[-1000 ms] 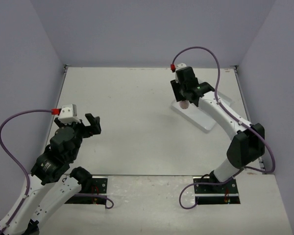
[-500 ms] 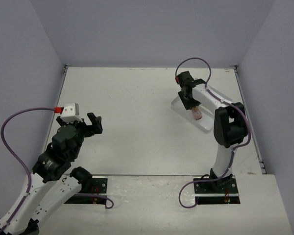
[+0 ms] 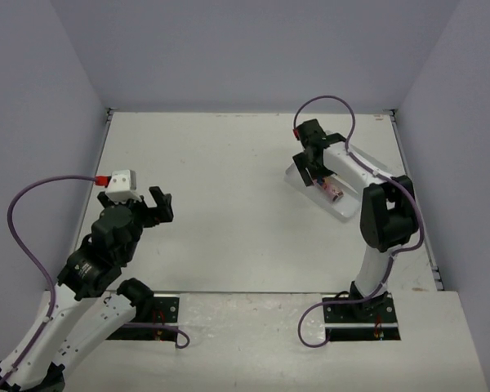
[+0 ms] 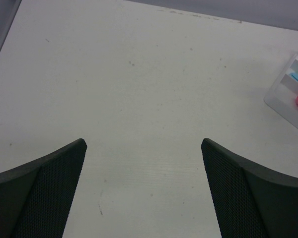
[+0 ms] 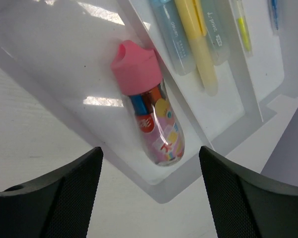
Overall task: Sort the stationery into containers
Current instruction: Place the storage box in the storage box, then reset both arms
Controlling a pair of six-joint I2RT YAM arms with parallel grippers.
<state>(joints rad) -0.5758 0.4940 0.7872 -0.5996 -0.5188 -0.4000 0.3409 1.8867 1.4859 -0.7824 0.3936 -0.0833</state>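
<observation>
The clear three-compartment tray point(image 3: 349, 210) lies at the right of the table. The stubby pink cylinder point(image 3: 333, 189) lies flat in its near-left compartment and fills the middle of the right wrist view point(image 5: 148, 106). The compartment beside it holds the yellow marker point(image 5: 196, 44) and light-blue sticks point(image 5: 171, 34). A thin yellow-green pen point(image 5: 241, 26) lies in the third. My right gripper point(image 3: 310, 173) hovers open over the tray's left end, just above the cylinder's upper end. My left gripper point(image 3: 157, 206) is open and empty over bare table point(image 4: 144, 144).
The tray's corner point(image 4: 288, 101) shows at the right edge of the left wrist view, with pink and green items in it. The table's side walls rise at left, right and back. The tray rim point(image 5: 164, 191) lies just below my right fingers.
My right gripper has let go of the pink cylinder, which now lies in the tray, and the right arm has moved lower. The left gripper has shifted slightly.
</observation>
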